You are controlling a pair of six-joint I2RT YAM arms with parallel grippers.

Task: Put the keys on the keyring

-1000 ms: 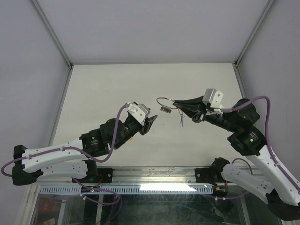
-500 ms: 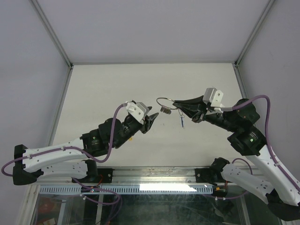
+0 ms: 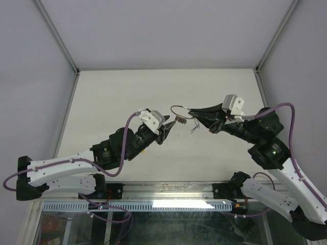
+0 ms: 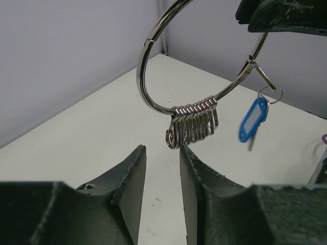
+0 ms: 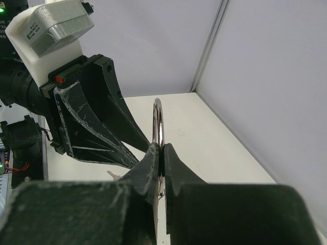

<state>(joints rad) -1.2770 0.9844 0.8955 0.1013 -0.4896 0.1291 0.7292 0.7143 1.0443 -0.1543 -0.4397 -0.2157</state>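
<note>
**Right gripper clamped on keyring; left gripper parted just below it**

Your right gripper has its fingers pressed together on the wire of the keyring. The right wrist view shows the ring standing edge-on, pinched between the two pads. The ring is held in the air over the middle of the table, touching nothing beneath it.

Your left gripper points up towards the ring from the left. Its jaws stand a narrow gap apart with nothing between them. In the left wrist view the tips sit just under a cluster of small silver rings bunched on the lower arc of the keyring, near but not touching.

The blue-tagged key hangs from a clip on the keyring, on the side nearer your right gripper. It dangles freely above the table.

The table is a plain off-white sheet, matte and unmarked. Pale grey walls close it in on three sides. Metal posts run up the two far corners. A metal rail along the near edge carries both arm bases.
</note>
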